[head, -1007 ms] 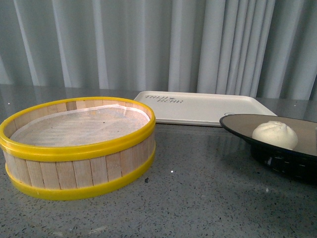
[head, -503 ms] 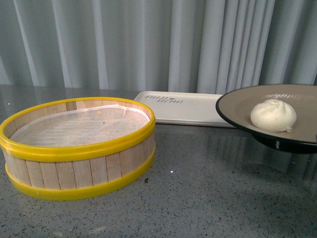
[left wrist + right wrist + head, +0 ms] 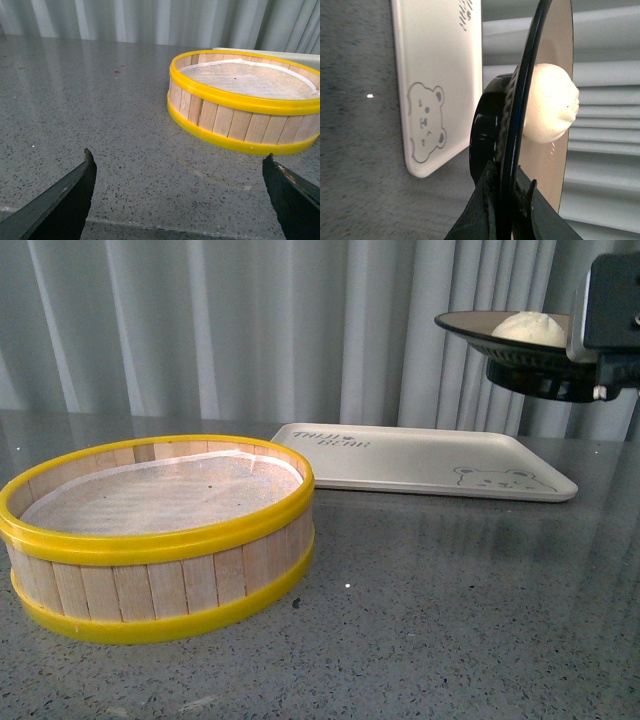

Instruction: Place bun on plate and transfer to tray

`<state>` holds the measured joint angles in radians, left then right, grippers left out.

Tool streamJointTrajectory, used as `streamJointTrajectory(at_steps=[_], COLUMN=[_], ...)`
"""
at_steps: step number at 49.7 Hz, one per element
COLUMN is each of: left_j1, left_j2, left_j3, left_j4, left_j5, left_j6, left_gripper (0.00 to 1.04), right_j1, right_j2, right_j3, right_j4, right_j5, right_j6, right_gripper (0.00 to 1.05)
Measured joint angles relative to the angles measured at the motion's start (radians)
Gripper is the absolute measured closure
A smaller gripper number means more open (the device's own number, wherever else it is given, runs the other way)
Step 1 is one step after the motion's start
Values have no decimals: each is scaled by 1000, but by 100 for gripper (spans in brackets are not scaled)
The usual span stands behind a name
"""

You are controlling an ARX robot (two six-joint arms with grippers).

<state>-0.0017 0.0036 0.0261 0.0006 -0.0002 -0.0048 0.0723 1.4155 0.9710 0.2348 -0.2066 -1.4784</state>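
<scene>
Now mid-transfer: R gripper point(image 3: 507, 186) clamps plate point(image 3: 468, 331) rim, bun point(image 3: 530, 328) just past its tips, tray point(image 3: 420, 455) below them. Next: lower w/o tilt. L gripper point(image 3: 179, 156) spread, empty.

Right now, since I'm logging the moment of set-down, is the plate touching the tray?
Apart. The front view shows the plate, clamped by the right gripper, held well above the tray, with curtain visible between them.
</scene>
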Motion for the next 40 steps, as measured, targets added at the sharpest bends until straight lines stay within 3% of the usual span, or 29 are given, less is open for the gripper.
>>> streamJointTrajectory(at_steps=[12, 40], left_j1=[0, 0], left_j2=[0, 0], left_j3=[0, 0], left_j4=[0, 0], left_j5=[0, 0], left_j6=[0, 0], left_gripper=[7, 7], right_j1=[-18, -23], right_j2=[153, 481], right_j3=[151, 397], right_j4=[-55, -58], right_j5=[-160, -114], right_j6=[33, 5], right_gripper=[102, 102])
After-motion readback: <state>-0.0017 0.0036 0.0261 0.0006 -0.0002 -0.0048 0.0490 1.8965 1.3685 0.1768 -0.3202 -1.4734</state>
